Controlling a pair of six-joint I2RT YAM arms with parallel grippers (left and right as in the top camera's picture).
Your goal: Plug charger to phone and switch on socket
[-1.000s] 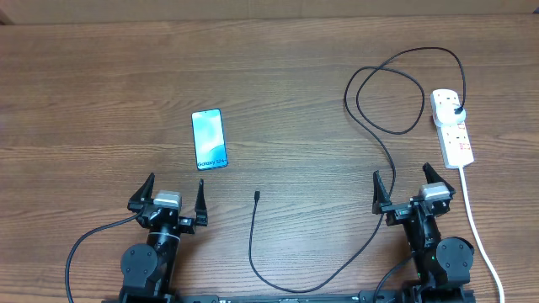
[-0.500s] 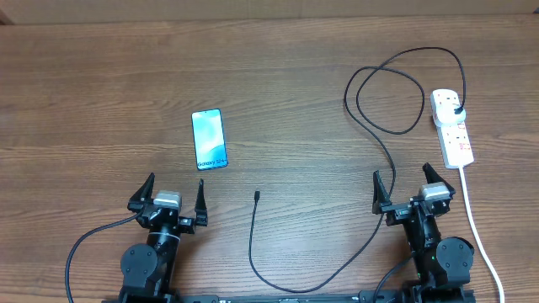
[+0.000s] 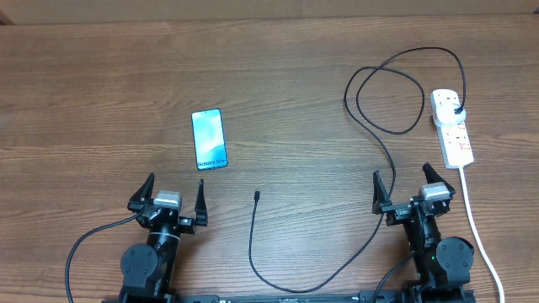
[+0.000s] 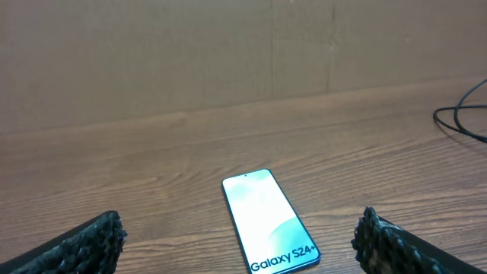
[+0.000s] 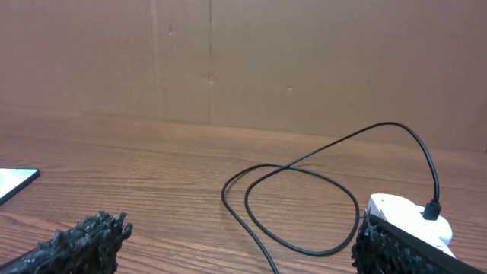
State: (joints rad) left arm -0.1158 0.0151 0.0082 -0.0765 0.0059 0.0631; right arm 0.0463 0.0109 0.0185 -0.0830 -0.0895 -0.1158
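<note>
Teal phone [image 3: 210,140], white (red-switched) socket [image 3: 452,127]

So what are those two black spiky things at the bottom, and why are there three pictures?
Those are the two hands of a robot with two arms. The left hand and the right hand each have two fingers, spread wide open, and neither holds anything. One picture comes from a camera above the table, looking straight down. The other two come from small cameras on the wrists, so each shows its own fingertips in the bottom corners. On the table lie a phone with a blue screen, a long black charger cable, and a white socket strip with a white cord. One end of the cable is plugged into the strip. The other end lies loose near the phone, not touching it.
</note>
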